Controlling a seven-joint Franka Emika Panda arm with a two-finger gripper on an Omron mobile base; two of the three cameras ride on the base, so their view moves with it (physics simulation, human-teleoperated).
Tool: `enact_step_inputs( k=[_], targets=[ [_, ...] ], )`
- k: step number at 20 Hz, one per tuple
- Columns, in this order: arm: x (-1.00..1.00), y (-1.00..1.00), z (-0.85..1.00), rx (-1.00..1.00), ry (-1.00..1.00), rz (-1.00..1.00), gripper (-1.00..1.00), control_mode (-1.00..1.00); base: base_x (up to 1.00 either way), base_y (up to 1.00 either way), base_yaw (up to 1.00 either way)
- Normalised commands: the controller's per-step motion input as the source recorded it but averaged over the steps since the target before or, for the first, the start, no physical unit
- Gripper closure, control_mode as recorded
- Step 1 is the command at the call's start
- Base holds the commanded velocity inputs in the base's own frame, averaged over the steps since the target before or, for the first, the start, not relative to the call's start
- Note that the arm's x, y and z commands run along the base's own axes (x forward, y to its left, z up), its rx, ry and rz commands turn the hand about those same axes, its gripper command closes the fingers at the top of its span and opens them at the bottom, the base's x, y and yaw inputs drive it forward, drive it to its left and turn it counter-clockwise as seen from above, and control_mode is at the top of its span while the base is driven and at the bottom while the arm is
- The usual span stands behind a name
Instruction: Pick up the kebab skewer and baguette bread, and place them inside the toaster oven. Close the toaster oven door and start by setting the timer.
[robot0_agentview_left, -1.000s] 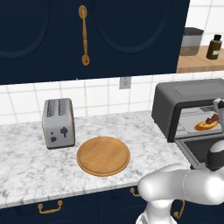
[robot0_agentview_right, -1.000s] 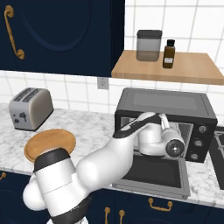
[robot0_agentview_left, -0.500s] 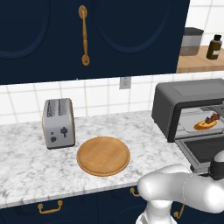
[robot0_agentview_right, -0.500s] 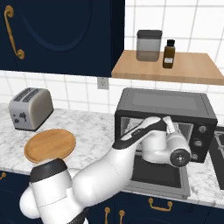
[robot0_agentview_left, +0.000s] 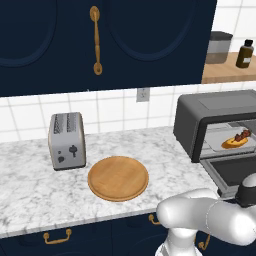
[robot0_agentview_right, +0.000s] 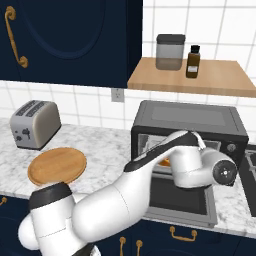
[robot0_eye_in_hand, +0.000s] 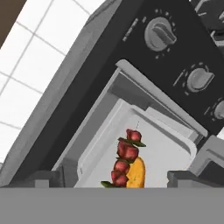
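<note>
The toaster oven (robot0_agentview_left: 210, 117) stands on the counter at the right, and its door (robot0_agentview_left: 234, 171) lies folded down flat in front of it. On the light tray (robot0_eye_in_hand: 164, 148) inside, the kebab skewer (robot0_eye_in_hand: 126, 155) rests against the golden baguette bread (robot0_eye_in_hand: 137, 173); both also show in the left base view as skewer (robot0_agentview_left: 243, 135) and bread (robot0_agentview_left: 233, 143). My gripper (robot0_eye_in_hand: 113, 180) is open in front of the oven mouth. Its dark fingertips (robot0_eye_in_hand: 43, 179) are wide apart and hold nothing. My arm covers much of the oven (robot0_agentview_right: 190, 117) and its door (robot0_agentview_right: 180, 199).
Round knobs (robot0_eye_in_hand: 159, 33) run down the oven's control panel. A silver two-slot toaster (robot0_agentview_left: 67, 141) and a round wooden board (robot0_agentview_left: 118, 178) sit on the marble counter to the left. A canister (robot0_agentview_right: 170, 51) and brown bottle (robot0_agentview_right: 192, 61) stand on the shelf above the oven.
My hand has drawn back out of the oven mouth, down and towards me. The skewer and bread stay on the tray inside.
</note>
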Motion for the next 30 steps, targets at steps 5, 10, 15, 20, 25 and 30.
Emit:
enact_step_inputs(
  k=[5,10,15,20,25,30],
  targets=[
    [0.00,0.18,-0.08,-0.16,0.01,0.62,-1.00,-1.00,0.00,0.00,0.00],
    [-0.02,0.39,-0.22,-0.33,-0.01,0.54,-1.00,-1.00,0.00,0.00,0.00],
    [-0.01,0.63,-0.21,-0.44,-0.10,0.17,-1.00,-1.00,0.00,0.00,0.00],
    [0.01,0.37,-0.59,-0.29,-0.26,0.00,-1.00,-1.00,0.00,0.00,0.00],
    [0.14,0.02,-0.35,-0.02,-0.27,-0.02,-1.00,-1.00,0.00,0.00,0.00],
    [0.45,0.00,-0.07,0.00,-0.17,0.00,-1.00,-1.00,0.00,0.00,0.00]
  ],
)
